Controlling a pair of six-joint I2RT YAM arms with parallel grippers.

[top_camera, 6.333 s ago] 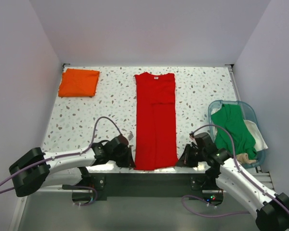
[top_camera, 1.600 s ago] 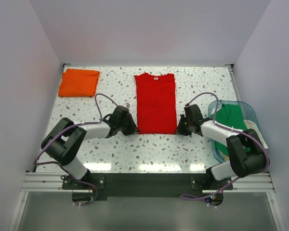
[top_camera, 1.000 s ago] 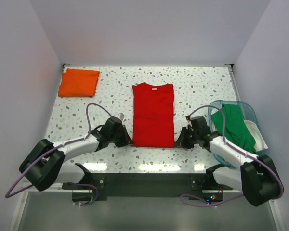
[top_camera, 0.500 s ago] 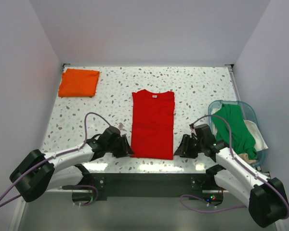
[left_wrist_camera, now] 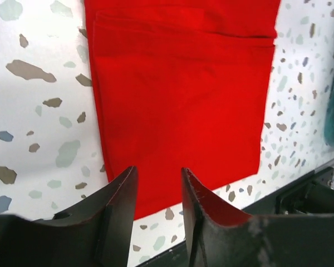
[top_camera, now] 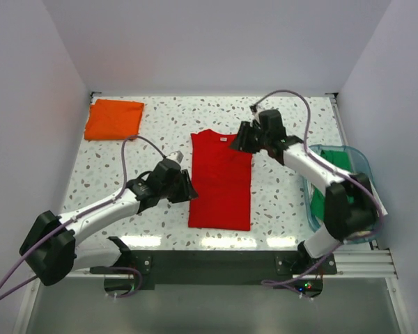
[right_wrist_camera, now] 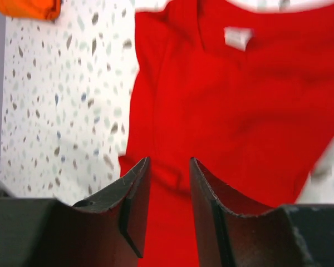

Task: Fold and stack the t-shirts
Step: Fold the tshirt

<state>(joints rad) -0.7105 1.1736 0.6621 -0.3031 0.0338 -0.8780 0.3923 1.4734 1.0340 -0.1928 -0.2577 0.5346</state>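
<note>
The red t-shirt (top_camera: 221, 184) lay flat in the middle of the speckled worktop (top_camera: 279, 202), folded into a long narrow rectangle with its sleeves tucked in. Its near hem sat close to the worktop's near edge. In the left wrist view a straight fold line ran across the cloth, and the surface below it was smooth and evenly bright red.

The left fingers (top_camera: 185, 189) stood at the shirt's left edge, about halfway along. They were spread with a clear gap and held nothing; whether they touched the cloth could not be told.

To the right, a green t-shirt (top_camera: 318, 200) lay bunched in a translucent teal tub (top_camera: 359, 161).

Farther back, the right fingers (top_camera: 241, 139) hung over the shirt's far right corner beside the collar, likewise spread and empty. Their wrist view showed soft wrinkles around the neckline and a small white label (right_wrist_camera: 237, 38).

An orange t-shirt (top_camera: 113, 119) lay folded in the far left corner.
</note>
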